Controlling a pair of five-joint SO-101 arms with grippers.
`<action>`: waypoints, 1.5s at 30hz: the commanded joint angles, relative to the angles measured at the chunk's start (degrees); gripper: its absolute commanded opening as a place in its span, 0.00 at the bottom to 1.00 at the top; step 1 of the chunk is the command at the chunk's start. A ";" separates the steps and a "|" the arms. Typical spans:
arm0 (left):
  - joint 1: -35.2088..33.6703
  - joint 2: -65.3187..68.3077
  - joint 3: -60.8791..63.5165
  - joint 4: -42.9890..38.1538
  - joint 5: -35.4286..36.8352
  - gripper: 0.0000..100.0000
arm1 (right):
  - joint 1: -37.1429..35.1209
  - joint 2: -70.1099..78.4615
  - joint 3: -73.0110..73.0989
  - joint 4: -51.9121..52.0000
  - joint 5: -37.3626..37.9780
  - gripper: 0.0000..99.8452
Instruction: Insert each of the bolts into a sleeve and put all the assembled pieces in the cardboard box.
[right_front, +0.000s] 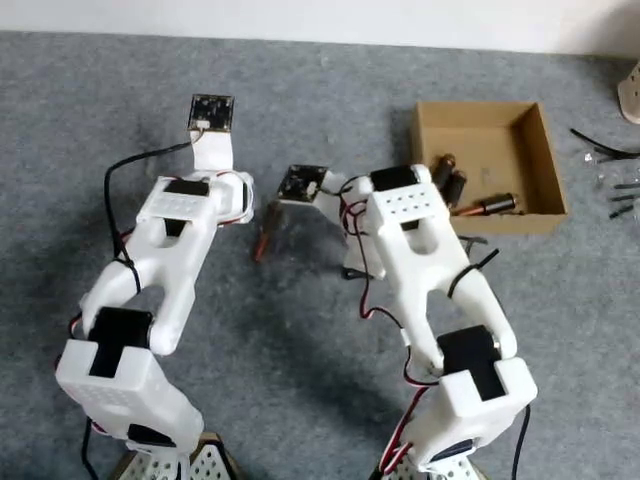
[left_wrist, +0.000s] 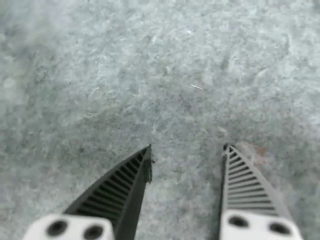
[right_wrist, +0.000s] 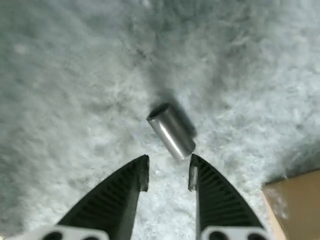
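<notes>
On the left half of the grey table, the left arm is bent forward toward the far edge. Its left claw is spread wide over bare grey surface and grips nothing. Between the two arms, about midway across the table, shows a slim reddish-brown rod, tilted; whether it is a bolt I cannot tell. To its right the right arm leans over the middle of the table. Its right claw is parted, with both tips just short of a metal sleeve. The sleeve lies on its side on the table, its open end turned away from the claw, and is not gripped. Further right, near the far right corner, stands the cardboard box. Several assembled pieces lie inside it against the near wall. At the right edge of the table lie some loose small parts.
</notes>
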 joint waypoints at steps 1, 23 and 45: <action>-2.15 -2.59 -0.22 -0.97 4.04 0.22 | -1.63 1.19 -1.45 0.48 0.79 0.12; -2.07 -2.59 -0.40 -1.05 4.04 0.22 | -1.10 20.18 -1.71 -0.75 3.60 0.12; -2.07 -2.59 -0.31 -2.20 4.04 0.22 | -5.23 17.01 1.80 -1.01 0.00 0.12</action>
